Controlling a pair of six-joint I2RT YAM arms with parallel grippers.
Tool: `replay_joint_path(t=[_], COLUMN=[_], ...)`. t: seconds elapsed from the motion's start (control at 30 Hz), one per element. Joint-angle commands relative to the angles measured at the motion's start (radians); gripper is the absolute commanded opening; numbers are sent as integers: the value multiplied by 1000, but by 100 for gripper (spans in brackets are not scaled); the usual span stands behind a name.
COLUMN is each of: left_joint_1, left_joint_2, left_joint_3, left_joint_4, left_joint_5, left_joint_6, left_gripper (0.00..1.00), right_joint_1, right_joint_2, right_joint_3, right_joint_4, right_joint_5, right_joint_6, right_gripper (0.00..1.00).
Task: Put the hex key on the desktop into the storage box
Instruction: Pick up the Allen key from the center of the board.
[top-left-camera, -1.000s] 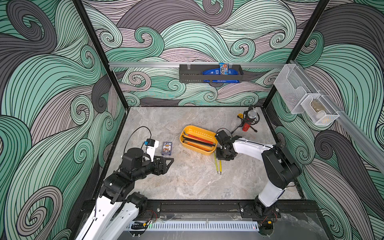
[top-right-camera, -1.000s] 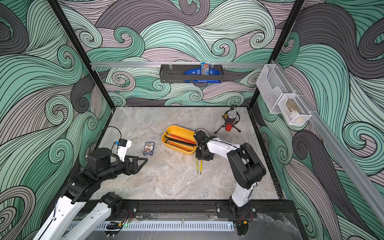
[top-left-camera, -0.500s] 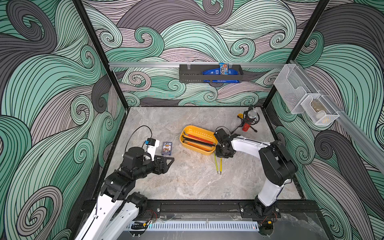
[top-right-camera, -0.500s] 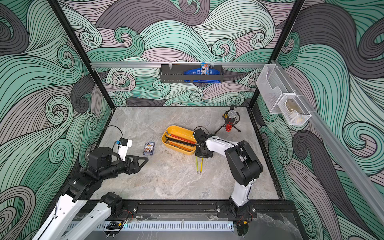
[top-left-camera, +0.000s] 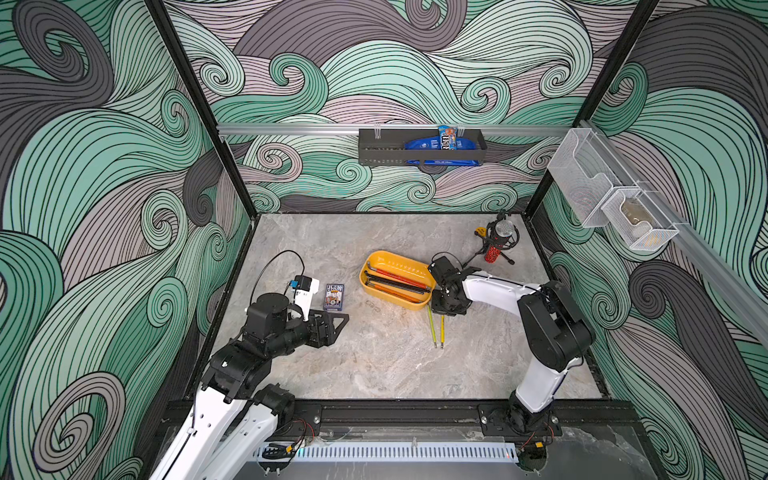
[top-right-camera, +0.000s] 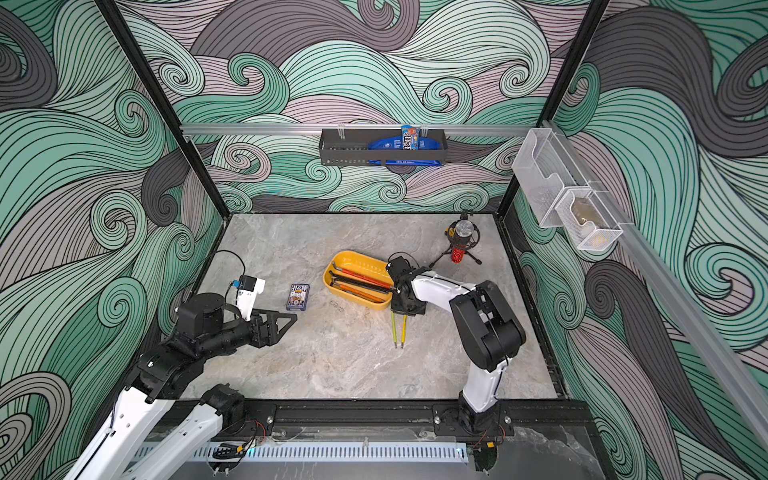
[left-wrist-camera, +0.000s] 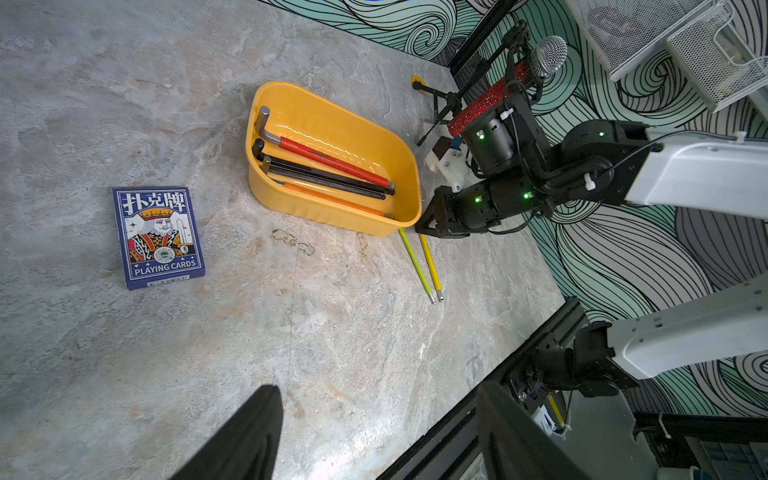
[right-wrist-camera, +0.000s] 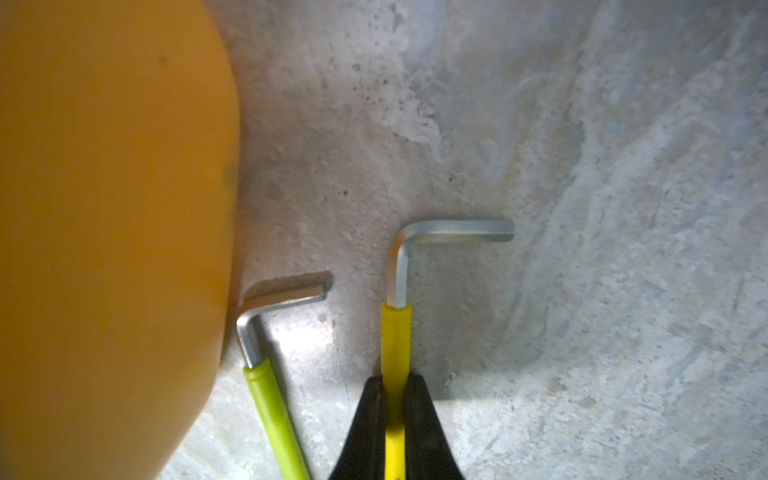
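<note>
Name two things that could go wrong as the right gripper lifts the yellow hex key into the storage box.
1. The right gripper pinches the yellow hex key near its bend, so the long shaft may droop or twist out of the grip.
2. The green hex key lies close alongside, next to the storage box wall; a fingertip might drag it along on the lift.
</note>
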Motion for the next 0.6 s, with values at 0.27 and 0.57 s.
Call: replay_joint_path(t=[0.27, 0.57], left_joint_1=[-3, -4], left_joint_2=[2, 1], left_joint_3=[21, 21], left_joint_4=[20, 17], left_joint_5=[5, 9], left_joint_6=[-6, -4], left_gripper=[76, 76], right_joint_1=[-35, -75], right_joint_2=[-47, -111], right_joint_3=[21, 179], right_joint_4=[-52, -126], right_joint_5=[36, 87], right_joint_6=[-2, -135], right_gripper=[0, 0])
